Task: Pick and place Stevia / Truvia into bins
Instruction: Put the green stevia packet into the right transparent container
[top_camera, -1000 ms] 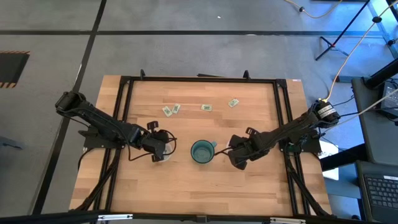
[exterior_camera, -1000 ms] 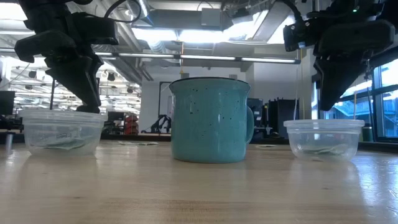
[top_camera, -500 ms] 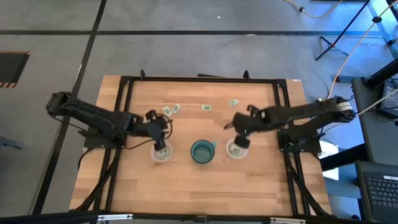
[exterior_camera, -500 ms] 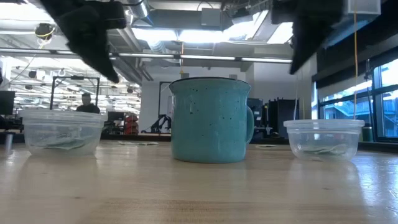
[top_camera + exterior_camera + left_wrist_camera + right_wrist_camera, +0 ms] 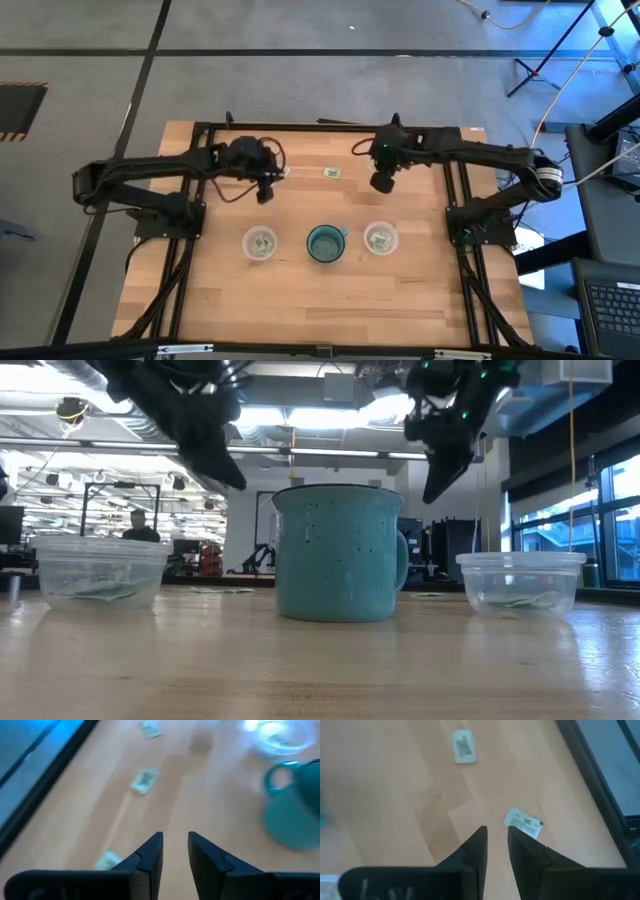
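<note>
Loose pale green-and-white Stevia packets lie flat on the wood near the table's far edge, one between the arms (image 5: 331, 173). My left gripper (image 5: 264, 191) (image 5: 175, 845) hovers open over the left packets, one just beside its fingers (image 5: 107, 861) and another farther off (image 5: 145, 780). My right gripper (image 5: 381, 182) (image 5: 496, 840) hovers open, its tips close by a packet (image 5: 523, 822); another lies beyond (image 5: 463, 746). Two clear cups, left (image 5: 259, 243) and right (image 5: 381, 239), stand toward the near side, each with packets inside (image 5: 100, 592) (image 5: 520, 600).
A teal mug (image 5: 325, 243) (image 5: 338, 552) stands between the two cups. A black metal frame (image 5: 320, 128) runs along the far edge and both sides of the table. Bare wood lies between the packets and the cups. A person shows far off in the room (image 5: 140, 528).
Both grippers have risen from above their cups and swung toward the table's far edge, and now hang over the loose packets. The cups, mug and packets have stayed in place.
</note>
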`<control>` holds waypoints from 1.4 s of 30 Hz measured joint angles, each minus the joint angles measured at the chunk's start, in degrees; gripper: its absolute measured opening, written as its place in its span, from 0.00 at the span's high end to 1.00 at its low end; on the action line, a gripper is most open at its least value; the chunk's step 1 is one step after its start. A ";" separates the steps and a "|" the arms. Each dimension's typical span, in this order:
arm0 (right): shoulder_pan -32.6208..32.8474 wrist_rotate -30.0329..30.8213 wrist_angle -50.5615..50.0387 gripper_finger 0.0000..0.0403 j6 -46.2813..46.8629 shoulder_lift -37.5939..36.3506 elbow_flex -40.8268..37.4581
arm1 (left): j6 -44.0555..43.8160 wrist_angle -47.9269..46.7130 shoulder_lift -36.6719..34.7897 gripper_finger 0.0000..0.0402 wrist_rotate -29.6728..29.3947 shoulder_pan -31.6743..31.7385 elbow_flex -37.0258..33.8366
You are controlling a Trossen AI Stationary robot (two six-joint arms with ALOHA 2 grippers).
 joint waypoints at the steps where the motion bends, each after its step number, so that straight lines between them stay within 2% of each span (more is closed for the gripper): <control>1: -0.70 -0.43 0.01 0.80 -0.37 0.64 0.00 | 1.08 0.00 0.33 0.79 -0.01 1.50 -0.09; 7: -3.88 -9.28 0.31 0.80 -1.70 3.93 0.00 | 6.18 1.36 2.07 0.79 0.23 7.81 -0.17; 15: -5.79 -9.35 2.48 0.80 -2.72 6.78 0.00 | 15.24 2.20 4.93 0.79 9.27 14.06 -0.17; 23: -7.20 -9.34 3.87 0.80 8.94 6.84 0.00 | 20.34 9.64 11.49 0.79 18.69 21.94 -0.17; 29: -7.24 -9.36 4.37 0.80 5.14 6.84 0.00 | 22.24 15.41 17.56 0.79 26.87 26.52 -0.19; 36: -7.29 -8.92 4.39 0.79 11.37 6.84 0.00 | 22.26 19.82 22.15 0.79 27.52 27.93 -0.20; 42: -7.40 -7.64 8.66 0.71 12.01 7.93 0.00 | 22.26 21.41 24.10 0.79 27.61 27.84 -0.22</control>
